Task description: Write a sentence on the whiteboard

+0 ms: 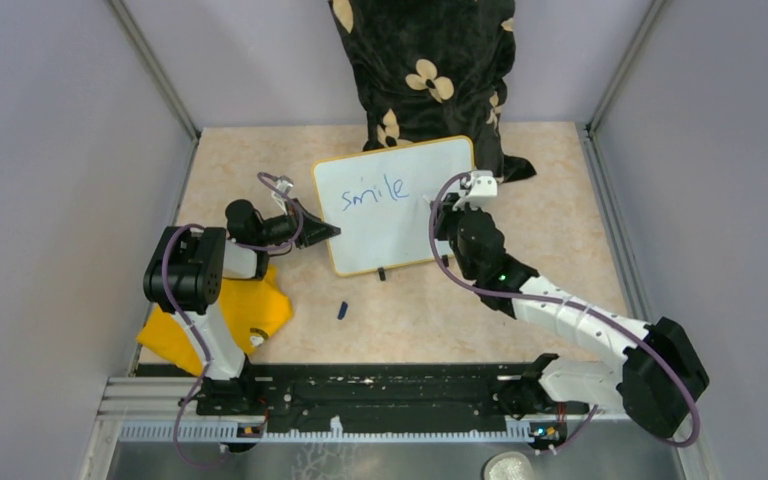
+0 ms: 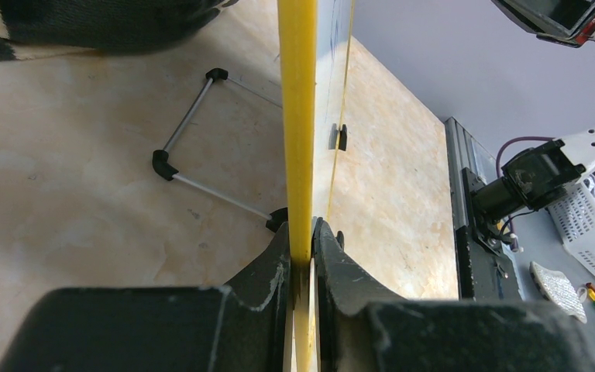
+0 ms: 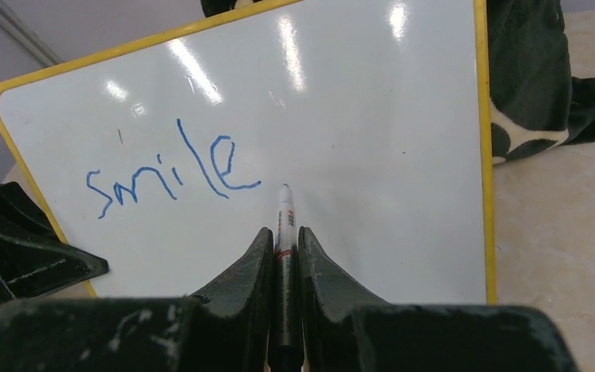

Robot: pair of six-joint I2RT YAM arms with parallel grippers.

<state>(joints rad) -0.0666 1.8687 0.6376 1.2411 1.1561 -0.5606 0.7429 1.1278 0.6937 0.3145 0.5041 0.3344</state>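
R gripper (image 3: 283, 232) nipped narrow on 1 slim grey-white marker pen (image 3: 285, 208), tip pointing at the board just right of the writing.
Each gripper: 2 matte black wedge fingers, scuffed. L gripper (image 2: 304, 232) clamped on the thin yellow rim at the left edge of the glossy flat white rectangular whiteboard (image 1: 400, 225), rounded corners, centre of top view. 1 blue handwritten word (image 3: 172, 174), "smile", on the board's upper left. Below the board, 1 small dark blue cap (image 1: 342, 310) on the beige speckled tabletop (image 1: 560, 200). Lower left: 1 crumpled yellow cloth (image 1: 222, 318).
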